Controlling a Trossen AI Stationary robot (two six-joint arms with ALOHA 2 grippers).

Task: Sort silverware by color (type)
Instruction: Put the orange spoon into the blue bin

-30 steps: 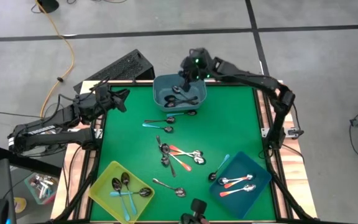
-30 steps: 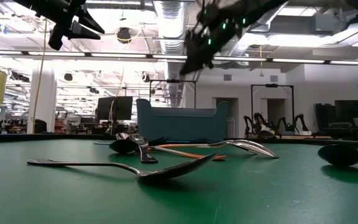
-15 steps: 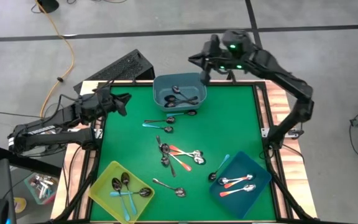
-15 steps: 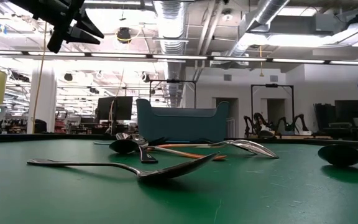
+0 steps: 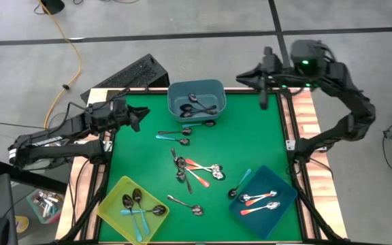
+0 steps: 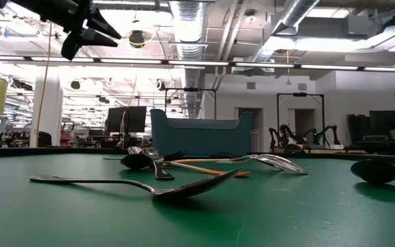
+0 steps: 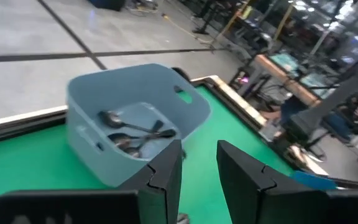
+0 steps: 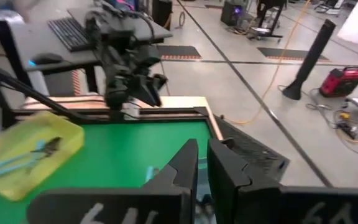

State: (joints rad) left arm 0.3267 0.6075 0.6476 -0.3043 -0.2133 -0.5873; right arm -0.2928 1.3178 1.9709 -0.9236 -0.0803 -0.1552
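Note:
Spoons lie loose on the green table: a cluster (image 5: 196, 170) in the middle, three (image 5: 172, 136) below the grey-blue bin, one (image 5: 186, 203) near the yellow bin, and a teal-handled one (image 5: 240, 182) beside the dark blue bin. The grey-blue bin (image 5: 196, 99) (image 7: 135, 134) holds dark spoons. The yellow bin (image 5: 133, 207) holds teal-handled and dark ones, and the dark blue bin (image 5: 267, 201) holds orange-red ones. My left gripper (image 5: 138, 114) (image 7: 197, 152) hangs open and empty over the far-left part of the table. My right gripper (image 5: 245, 76) (image 8: 202, 149) hovers at the far edge, right of the grey-blue bin, with a narrow gap and nothing in it.
A black box sits beyond the far-left corner. The table has a wooden rim (image 5: 298, 129). Bare green surface shows along the left side and the far right. In the low view a dark spoon (image 6: 149, 185) lies nearest, with the grey-blue bin (image 6: 201, 134) behind it.
My right arm has swung away from above the grey-blue bin toward the table's far right corner and has risen out of the low view. My left gripper has crept a little toward the table's middle.

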